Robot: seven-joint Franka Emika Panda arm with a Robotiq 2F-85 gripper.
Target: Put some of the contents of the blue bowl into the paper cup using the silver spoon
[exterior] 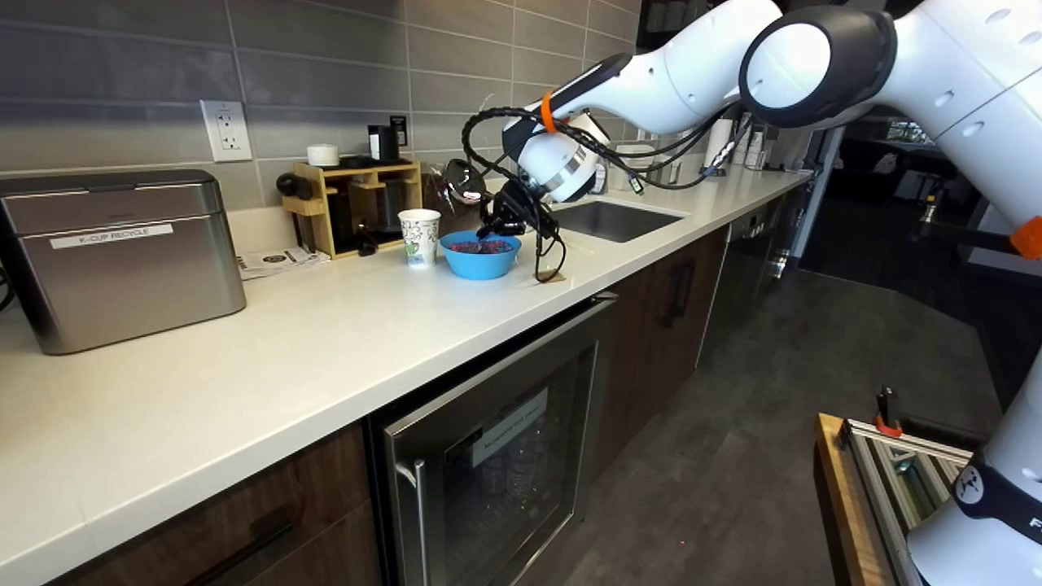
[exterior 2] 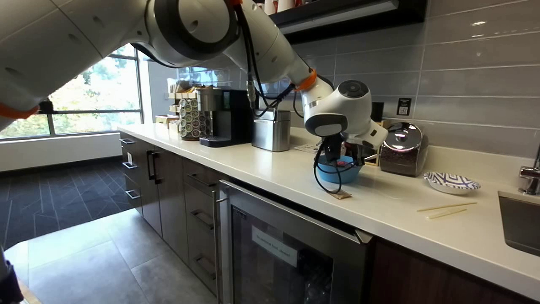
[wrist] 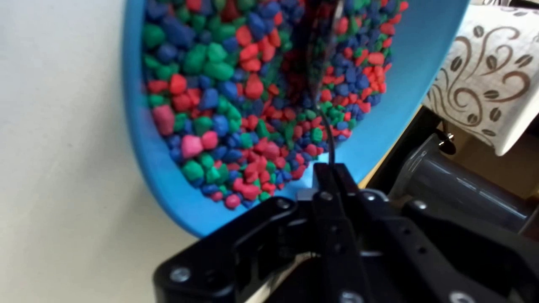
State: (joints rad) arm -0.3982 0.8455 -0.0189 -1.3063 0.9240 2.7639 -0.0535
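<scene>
The blue bowl [exterior: 480, 265] stands on the counter, and it also shows in the other views [exterior 2: 333, 175] [wrist: 137, 105]. It holds small red, green and blue pebbles [wrist: 236, 105]. My gripper [wrist: 332, 166] is shut on the handle of the silver spoon [wrist: 327, 134]. It is tilted low over the bowl's rim, as an exterior view [exterior: 490, 228] shows. The spoon's head [wrist: 321, 54] is dark and blurred among the pebbles; how much lies on it I cannot tell. The white patterned paper cup [exterior: 420, 238] stands upright beside the bowl, and shows at the wrist view's upper right [wrist: 484, 75].
A wooden stand [exterior: 321, 207] with dark items is behind the cup. A lidded clear jar [exterior 2: 403, 150] stands behind the bowl. A patterned paper bowl [exterior 2: 451, 183], two pale sticks [exterior 2: 447, 212] and the sink [exterior: 619, 220] lie farther along. A steel bin [exterior: 130, 268] stands on the same counter, past the cup and the stand.
</scene>
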